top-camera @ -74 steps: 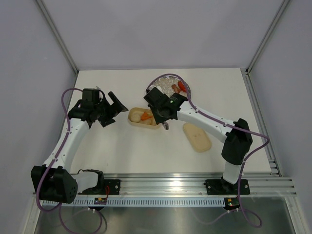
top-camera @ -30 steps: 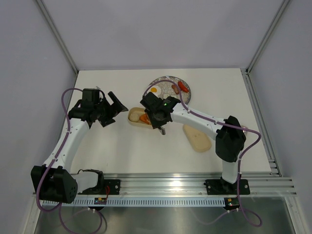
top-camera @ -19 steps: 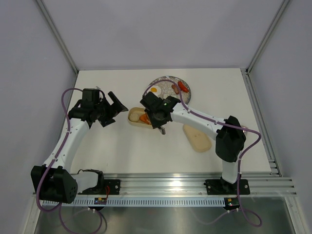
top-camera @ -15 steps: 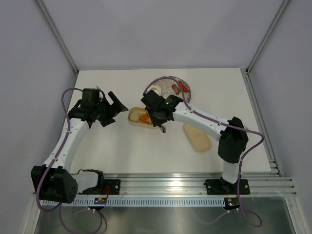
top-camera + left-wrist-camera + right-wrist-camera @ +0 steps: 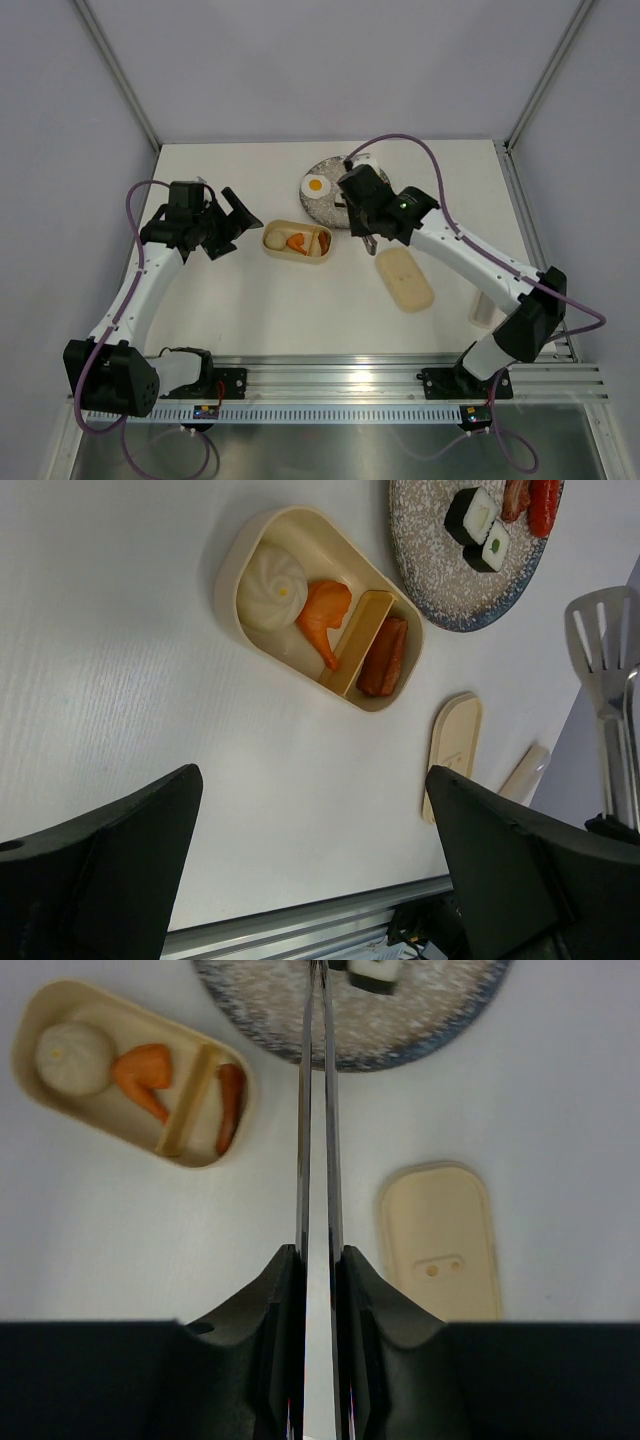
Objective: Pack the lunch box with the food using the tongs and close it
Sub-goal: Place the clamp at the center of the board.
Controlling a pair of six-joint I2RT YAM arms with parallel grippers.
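The lunch box [image 5: 322, 257] is sitting open on the white table [image 5: 250, 300], between the two arms; the round speckled plate [image 5: 325, 208] is lying just behind it.

Inside the lunch box a thin wall is splitting it into two parts; the beige ball [image 5: 272, 587] and the orange carrot piece [image 5: 322, 615] are lying side by side in the bigger part, and one reddish-brown sausage [image 5: 383, 658] is lying in the smaller part.

The cream lid [image 5: 404, 279] is lying flat on the table – off to the right of the lunch box and not touching it.

The right gripper [image 5: 315, 1260] is squeezing the tongs [image 5: 315, 1140] tight between its fingers; the two thin silver arms are being pressed nearly together. They are pointing out over the plate, and their tips are up in the air, well clear of the black-and-white sushi rolls.

On the plate the fried egg [image 5: 317, 185] is lying at the left side; two sushi rolls [image 5: 480, 525] and more sausages [image 5: 530, 495] are lying there too.

The left gripper [image 5: 310, 775] is hanging spread wide above the table, left of the lunch box; it is holding nothing.
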